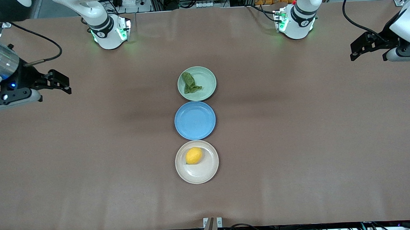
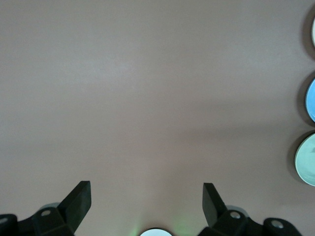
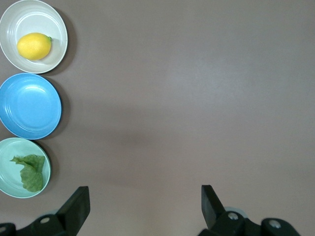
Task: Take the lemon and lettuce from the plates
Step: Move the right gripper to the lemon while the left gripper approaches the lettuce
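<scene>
Low in the middle of the front view sat the beige-cream plate (image 1: 207,172), the thing closest to the camera. The lemon (image 1: 194,155) lay on it, a bit toward the plate's upper left. The lemon looked hard, round and smooth, so it might roll or slip. I think it would be best to pinch it across its fat middle.

Just above that, in the center of the frame, was the blue plate (image 1: 195,120) with nothing on it. Above it sat the pale green plate (image 1: 207,81). The lettuce (image 1: 190,83) lay on the left part of that plate. It looked soft, thin and very light, and it would squash easily. A good place to grab it seemed to be the thick crumpled bunch in its middle.

The three plates made a straight line, almost touching each other.

At the left edge of the frame, the right gripper (image 1: 67,83) hung over bare table (image 1: 296,142) with its fingers spread wide, holding nothing. At the upper right edge, the left gripper (image 1: 352,51) also hung over bare table, fingers apart and holding nothing. Both were well apart from the plates.
</scene>
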You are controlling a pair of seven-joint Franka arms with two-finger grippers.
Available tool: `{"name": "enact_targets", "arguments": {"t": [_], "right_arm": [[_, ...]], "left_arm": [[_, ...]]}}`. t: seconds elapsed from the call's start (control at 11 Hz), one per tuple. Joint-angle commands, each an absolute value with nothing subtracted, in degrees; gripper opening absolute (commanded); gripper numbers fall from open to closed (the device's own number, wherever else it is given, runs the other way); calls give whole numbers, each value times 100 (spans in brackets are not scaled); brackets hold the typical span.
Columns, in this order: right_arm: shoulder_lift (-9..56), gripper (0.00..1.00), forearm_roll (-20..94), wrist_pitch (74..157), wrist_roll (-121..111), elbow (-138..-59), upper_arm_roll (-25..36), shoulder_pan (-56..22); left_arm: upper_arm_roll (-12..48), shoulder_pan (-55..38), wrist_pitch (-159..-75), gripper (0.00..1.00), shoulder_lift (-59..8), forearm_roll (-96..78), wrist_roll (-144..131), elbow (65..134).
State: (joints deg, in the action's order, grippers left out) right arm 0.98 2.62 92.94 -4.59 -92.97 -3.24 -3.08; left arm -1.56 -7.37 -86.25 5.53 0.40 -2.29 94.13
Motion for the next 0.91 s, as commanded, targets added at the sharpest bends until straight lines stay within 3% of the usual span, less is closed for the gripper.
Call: {"name": "enact_targets", "arguments": {"t": [0.0,0.82], "right_arm": [[438,100,264,9622,682,-9308,-325,-763],[2801,100,79,12443,4654,-8966,-387,-2090]], "left_arm": [[-132,-738,-8656,100,160,-158,-193,9325],[290,-1660,-9800,100,-1510,-167,-1739,9334]]}}
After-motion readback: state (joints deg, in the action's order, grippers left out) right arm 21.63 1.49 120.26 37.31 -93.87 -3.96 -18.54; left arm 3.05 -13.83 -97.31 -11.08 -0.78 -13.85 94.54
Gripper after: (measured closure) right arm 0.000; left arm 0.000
